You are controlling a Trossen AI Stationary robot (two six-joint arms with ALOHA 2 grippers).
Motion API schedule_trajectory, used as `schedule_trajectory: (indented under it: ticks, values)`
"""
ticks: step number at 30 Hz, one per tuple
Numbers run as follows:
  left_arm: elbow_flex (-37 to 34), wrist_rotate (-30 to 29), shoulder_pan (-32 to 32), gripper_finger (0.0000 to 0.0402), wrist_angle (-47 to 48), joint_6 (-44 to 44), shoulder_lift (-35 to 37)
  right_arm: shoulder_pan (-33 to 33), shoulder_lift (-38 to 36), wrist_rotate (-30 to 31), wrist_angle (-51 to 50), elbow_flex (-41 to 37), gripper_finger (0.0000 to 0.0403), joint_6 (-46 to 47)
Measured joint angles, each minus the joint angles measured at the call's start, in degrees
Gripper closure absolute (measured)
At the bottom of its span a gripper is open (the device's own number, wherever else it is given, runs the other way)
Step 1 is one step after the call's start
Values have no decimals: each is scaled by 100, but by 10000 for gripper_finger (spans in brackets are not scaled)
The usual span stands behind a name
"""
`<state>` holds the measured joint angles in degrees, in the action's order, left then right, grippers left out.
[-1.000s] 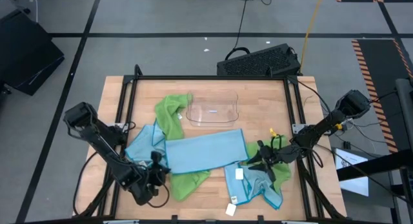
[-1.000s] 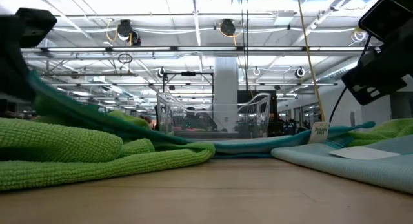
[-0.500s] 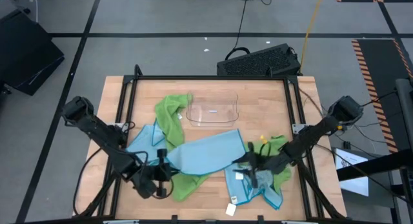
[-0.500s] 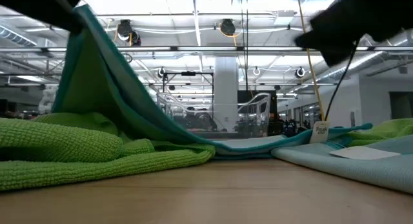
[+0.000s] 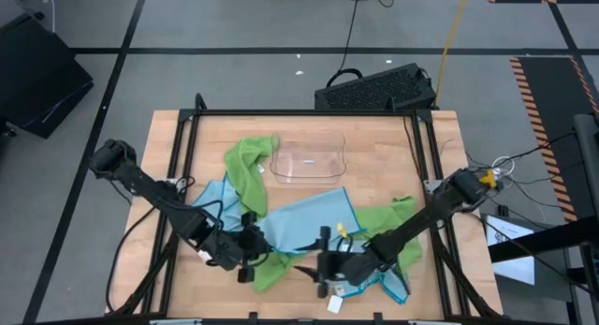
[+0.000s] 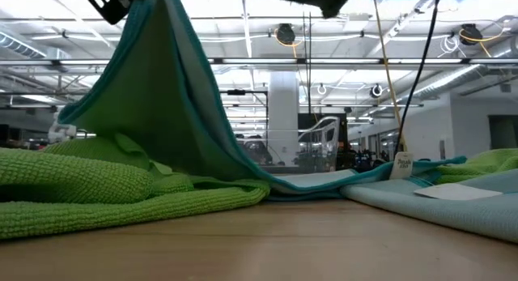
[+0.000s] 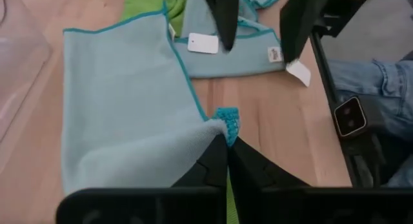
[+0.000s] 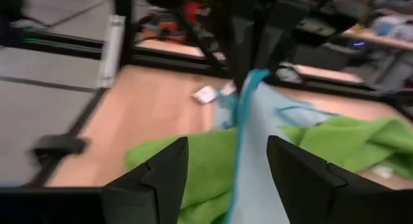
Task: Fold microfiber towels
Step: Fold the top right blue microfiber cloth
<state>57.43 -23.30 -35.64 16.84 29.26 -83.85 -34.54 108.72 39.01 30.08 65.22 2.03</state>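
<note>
A light blue microfiber towel (image 5: 304,217) lies mid-table, its near left corner raised by my left gripper (image 7: 227,143), which is shut on it. In the low view the lifted part (image 6: 162,95) slopes up like a tent while the rest stays on the table. My right gripper (image 8: 226,141) stands open near the front edge, level, facing the left gripper; the towel's hanging edge (image 8: 240,130) runs between its fingers, and I see no touch. Lime green towels (image 5: 248,166) (image 5: 273,267) (image 5: 393,222) and two more blue ones (image 5: 211,205) (image 5: 379,280) lie crumpled around it. My left gripper pinches the blue towel's corner (image 7: 226,119) between its two fingertips, right at the teal hem. The fingers come slanting down from the table's left side. The corner is lifted clear; the cloth slopes down from it, and its far part (image 5: 318,208) lies on the table.
A clear plastic tray (image 5: 309,161) stands at the back centre. A black frame (image 5: 299,112) runs round the table. White tags (image 7: 203,43) (image 5: 334,304) lie on the wood near the front edge. A person's leg in jeans (image 7: 381,75) shows beyond the table's side.
My left gripper has risen and gone toward the table's right, still shut, drawing the blue towel's near left corner up off the table; the far part has stayed down. My right gripper has swung from the right side toward the left along the front edge, up to the lifted corner.
</note>
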Motion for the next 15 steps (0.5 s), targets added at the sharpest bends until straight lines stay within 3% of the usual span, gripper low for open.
schedule_trajectory:
  ticks: [7, 15]
  values:
    - [2, 100, 166, 397, -16, 126, 0, 262, 444, 441, -146, 532, 198, -311]
    - [2, 94, 164, 391, -43, 108, -2, 523, 469, -30, -238, 584, 201, -137]
